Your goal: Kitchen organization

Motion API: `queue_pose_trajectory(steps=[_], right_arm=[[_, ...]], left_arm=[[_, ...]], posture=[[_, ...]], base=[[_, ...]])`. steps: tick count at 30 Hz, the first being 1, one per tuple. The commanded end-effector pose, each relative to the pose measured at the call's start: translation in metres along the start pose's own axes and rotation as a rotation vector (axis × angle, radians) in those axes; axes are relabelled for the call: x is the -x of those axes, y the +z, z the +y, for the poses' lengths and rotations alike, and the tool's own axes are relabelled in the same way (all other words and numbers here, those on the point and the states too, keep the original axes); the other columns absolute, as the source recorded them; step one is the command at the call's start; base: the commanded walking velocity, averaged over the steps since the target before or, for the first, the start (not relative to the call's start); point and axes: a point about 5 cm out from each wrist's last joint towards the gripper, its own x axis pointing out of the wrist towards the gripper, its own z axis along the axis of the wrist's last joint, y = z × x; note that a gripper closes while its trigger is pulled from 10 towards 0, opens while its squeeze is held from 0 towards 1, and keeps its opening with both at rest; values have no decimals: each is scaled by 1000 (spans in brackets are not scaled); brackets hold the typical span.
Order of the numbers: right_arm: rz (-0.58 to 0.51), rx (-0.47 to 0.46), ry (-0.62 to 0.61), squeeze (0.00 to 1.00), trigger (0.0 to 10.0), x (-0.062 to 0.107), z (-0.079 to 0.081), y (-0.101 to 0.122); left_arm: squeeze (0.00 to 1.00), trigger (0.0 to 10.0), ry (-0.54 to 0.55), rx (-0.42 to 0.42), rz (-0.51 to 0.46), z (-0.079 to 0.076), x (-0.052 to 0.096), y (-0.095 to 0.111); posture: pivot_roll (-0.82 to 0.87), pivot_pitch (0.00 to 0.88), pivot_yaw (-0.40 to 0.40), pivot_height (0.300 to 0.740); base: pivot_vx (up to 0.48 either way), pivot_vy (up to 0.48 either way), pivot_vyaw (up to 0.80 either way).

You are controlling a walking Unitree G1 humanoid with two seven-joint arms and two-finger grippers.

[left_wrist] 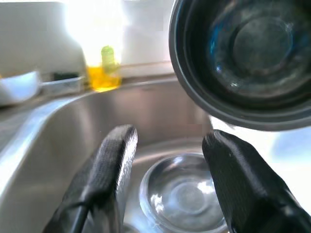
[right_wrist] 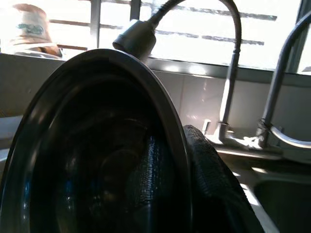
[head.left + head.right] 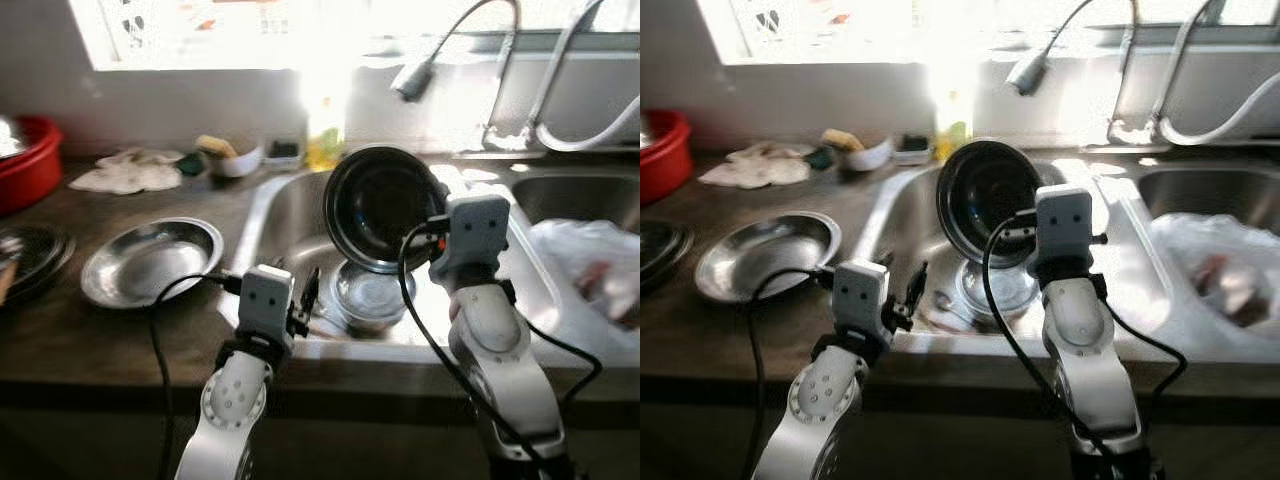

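Note:
A dark steel bowl (image 3: 385,205) hangs tilted on edge above the sink basin (image 3: 290,215), its hollow facing me. My right gripper (image 2: 177,179) is shut on its rim, one finger inside and one outside. Below it a small shiny steel bowl (image 3: 370,292) sits upright on the sink floor. My left gripper (image 1: 167,170) stands open at the sink's front edge, its fingers (image 1: 114,165) either side of the small bowl (image 1: 182,191) in its view, apart from it. A steel plate (image 3: 150,260) lies on the counter to the left.
A red tub (image 3: 28,160) and dark plates (image 3: 30,255) sit at far left. White cloth (image 3: 128,172), a small white bowl (image 3: 235,155) and a yellow soap bottle (image 3: 322,140) line the back. Taps (image 3: 500,70) arch above. A plastic bag (image 3: 590,265) fills the right basin.

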Motion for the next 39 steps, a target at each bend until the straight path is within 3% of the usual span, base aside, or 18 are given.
queue_pose_trajectory(steps=[1, 7, 10, 13, 19, 25, 28, 36, 38, 39], right_arm=[[-11, -40, 34, 0, 10000, -6, 7, 6], [97, -75, 62, 0, 10000, -25, 3, -5], [201, -42, 104, 0, 10000, -42, 5, -19], [220, -35, 109, 0, 10000, -48, 5, -22], [404, -106, 213, 0, 10000, -71, 14, -48], [504, -119, 257, 0, 10000, -76, 17, -68], [557, -145, 343, 0, 10000, -73, 27, -77], [578, -138, 382, 4, 10000, -72, 34, -85], [580, -144, 384, 31, 10000, -71, 34, -85], [584, -152, 384, 149, 10000, -71, 35, -86]], left_arm=[[0, 10000, 30, -20, -2, 9, 1, 1], [0, 10000, 33, -16, 4, 7, 2, 0], [0, 10000, 33, -12, 7, 6, 2, 0], [0, 10000, 32, -12, 7, 6, 3, 0], [0, 10000, 48, -10, 21, 5, 9, -1], [0, 10000, 54, -1, 26, 3, 14, 1], [0, 10000, 63, 2, 30, 2, 17, 1], [0, 10000, 70, 2, 44, 3, 22, 1], [0, 10000, 71, 2, 46, 3, 22, 1], [0, 10000, 70, 1, 49, 3, 23, 0]], posture=[[38, 23, -7, 740], [37, 31, -11, 740], [40, 39, -17, 740], [44, 43, -21, 740], [59, 71, -38, 740], [68, 99, -47, 740], [71, 121, -51, 740], [82, 139, -57, 740], [82, 139, -57, 740], [83, 144, -55, 740]], base=[[0, 0, 0], [0, 0, 0], [0, 0, 0], [0, 0, 0], [0, 0, 0], [0, 0, 0], [0, 0, 0], [0, 0, 0], [0, 0, 0], [0, 0, 0]])
